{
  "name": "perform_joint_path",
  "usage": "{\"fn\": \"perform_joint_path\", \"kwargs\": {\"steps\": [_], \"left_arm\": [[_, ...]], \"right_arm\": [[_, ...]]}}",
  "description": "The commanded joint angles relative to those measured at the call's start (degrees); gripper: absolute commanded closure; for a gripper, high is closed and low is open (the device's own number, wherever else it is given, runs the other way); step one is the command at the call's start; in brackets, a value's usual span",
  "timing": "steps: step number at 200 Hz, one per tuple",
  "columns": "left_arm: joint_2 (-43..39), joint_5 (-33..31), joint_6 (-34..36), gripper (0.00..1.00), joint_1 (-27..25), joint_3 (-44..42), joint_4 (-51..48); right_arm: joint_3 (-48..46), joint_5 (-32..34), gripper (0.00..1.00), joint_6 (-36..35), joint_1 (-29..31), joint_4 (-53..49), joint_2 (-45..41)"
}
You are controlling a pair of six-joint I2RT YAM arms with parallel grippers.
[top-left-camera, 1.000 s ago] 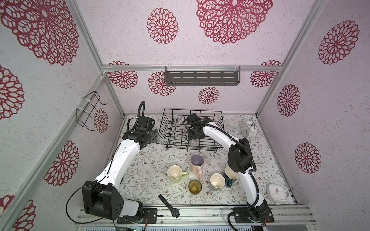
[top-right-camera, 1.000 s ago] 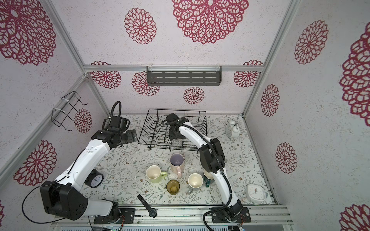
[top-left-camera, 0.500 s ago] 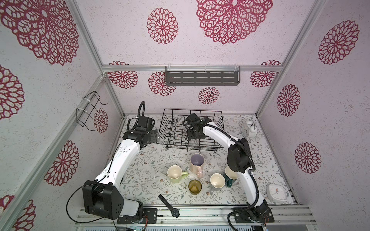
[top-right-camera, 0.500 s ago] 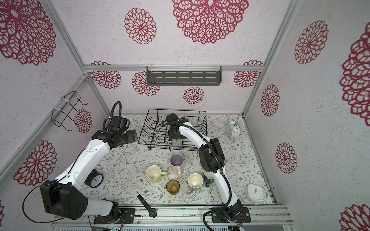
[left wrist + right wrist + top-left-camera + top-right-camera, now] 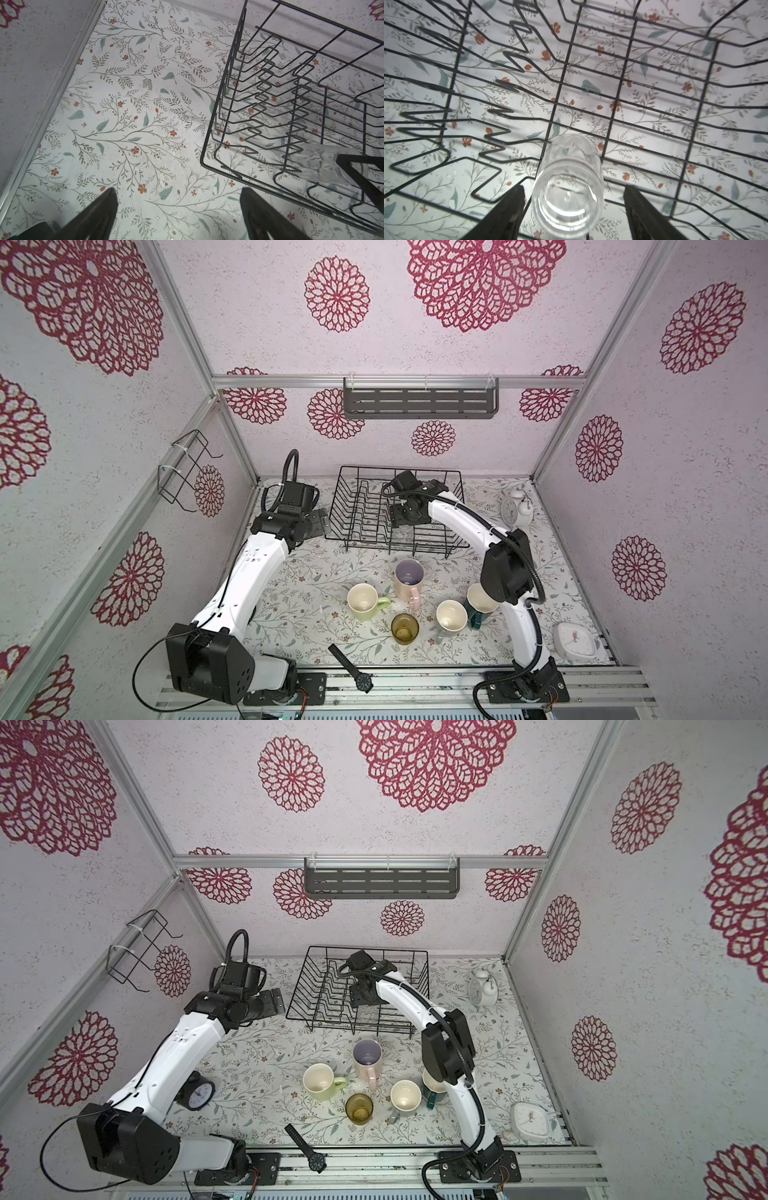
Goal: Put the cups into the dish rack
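Right wrist, clear glass [image 5: 568, 187] in rack [image 5: 615, 104] between spread right jaws, left jaws spread

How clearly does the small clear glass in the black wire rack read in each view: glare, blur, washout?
Right wrist view: the small clear glass reads well, with bright glints on its near end; the fingers of the right gripper are dark and blurred. Left wrist view: faint, floral pattern showing through. In both top views: nearly lost in the black wire dish rack.

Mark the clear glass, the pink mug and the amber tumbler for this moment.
clear glass [image 5: 571, 158]: right wrist view, side wall.
pink mug [image 5: 409, 573]: a top view, lilac inside.
amber tumbler [image 5: 404, 628]: a top view, open mouth.
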Motion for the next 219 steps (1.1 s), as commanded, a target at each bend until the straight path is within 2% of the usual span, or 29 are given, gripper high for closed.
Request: {"fn": "perform_joint_path", "kwargs": {"steps": [1, 47, 52, 68, 83, 102, 129, 151, 179, 219], "left_arm": [[-2.51, 1.02, -1.00, 0.04, 0.50, -1.64, 0.22], [-4.71, 1.74, -1.31, 0.02, 0.76, -4.68, 1.34], [-4.89, 1.44, -1.37, 0.00, 0.76, -4.68, 1.28], [-5.54, 1.03, -1.52, 0.03, 0.76, -5.97, 2.62], [-6.59, -0.24, -2.82, 0.03, 0.76, -7.49, 5.00], [-7.65, -0.51, -3.40, 0.03, 0.76, -8.12, 6.66], [-8.59, 1.09, -3.31, 0.03, 0.84, -10.90, 11.01], [-8.13, 1.95, -3.82, 0.03, 0.83, -9.89, 10.42], [-7.99, 1.53, -3.83, 0.03, 0.85, -10.14, 10.72], [-9.15, 1.48, -5.70, 0.03, 0.85, -11.47, 12.20]], "right_arm": [[-4.07, 1.84, 0.22, -2.48, -0.27, 4.16, -9.01], [-19.46, -0.44, 0.23, -5.43, 1.33, 8.72, -24.47], [-21.98, -0.48, 0.23, -5.55, 1.88, 9.64, -26.42], [-33.81, -2.12, 0.25, -6.51, 3.37, 16.80, -34.36], [-42.53, -3.89, 0.27, -5.12, 4.49, 20.82, -40.69], [-48.47, -6.13, 0.28, -2.92, 6.48, 20.69, -44.99], [-53.28, -9.79, 0.28, -0.92, 9.45, 20.38, -47.62], [-54.33, -10.59, 0.29, 1.17, 12.68, 17.74, -47.85], [-55.24, -9.14, 0.29, 3.52, 16.26, 13.59, -46.30], [-56.59, -6.87, 0.30, 5.34, 17.59, 9.96, -44.10]]}}
